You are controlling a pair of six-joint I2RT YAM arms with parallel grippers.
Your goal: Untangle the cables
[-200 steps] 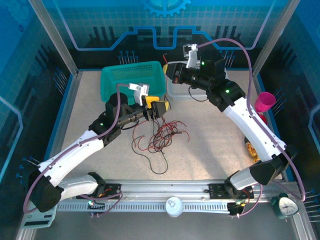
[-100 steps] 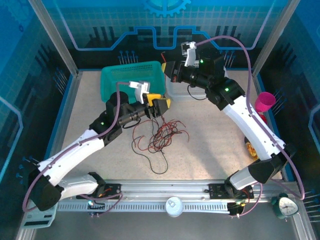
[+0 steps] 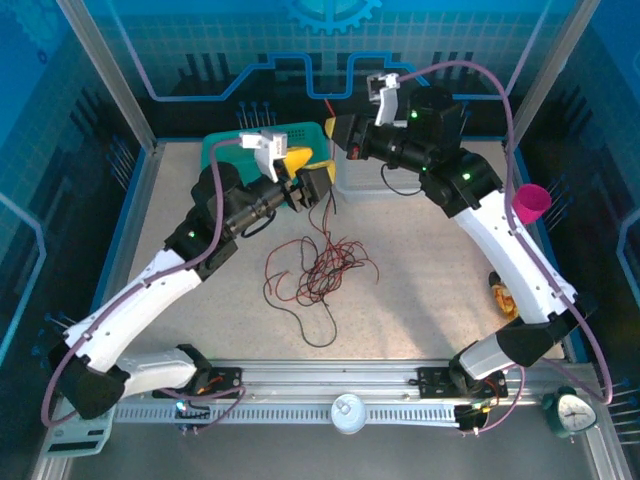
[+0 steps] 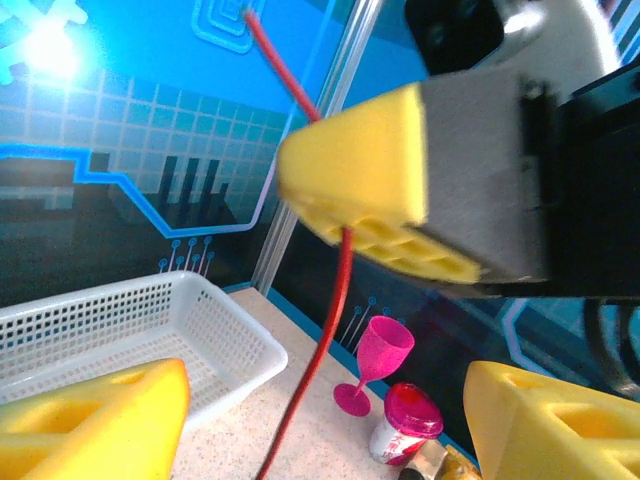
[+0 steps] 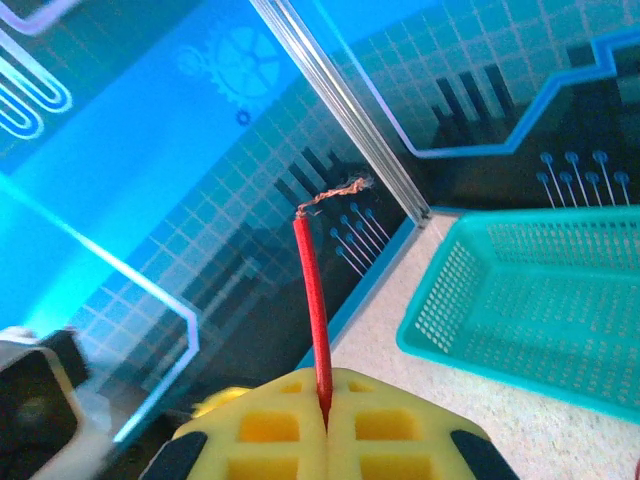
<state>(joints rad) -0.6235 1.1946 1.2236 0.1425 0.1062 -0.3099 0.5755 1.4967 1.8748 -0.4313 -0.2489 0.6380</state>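
On the table [image 3: 430, 290], centre — the cables [image 3: 318, 272] lie as one loose red-and-black knot, not yet separated.

Judged step: drawing a single strand out of the heap.

Right gripper [image 3: 333, 131], raised over the far side by the white basket [image 4: 150, 330], is clenched on one red cable [image 5: 315, 290]. The strand is pinched between the yellow pads [image 5: 270, 420] just below its end and runs down from there toward the knot.

Left gripper [image 3: 307, 172] hangs just beside and below it, jaws apart, grasping nothing. In the left wrist view the red strand passes through the gap between its fingers [image 4: 100, 425], touching neither as far as I can tell.

Next move, likely: left closes on the strand lower down so the two arms can work it free — calls for gentle tension, since the rest of the heap may drag along.

Smallest detail: bare copper tip [image 5: 335, 190], frayed, standing above the right pads.
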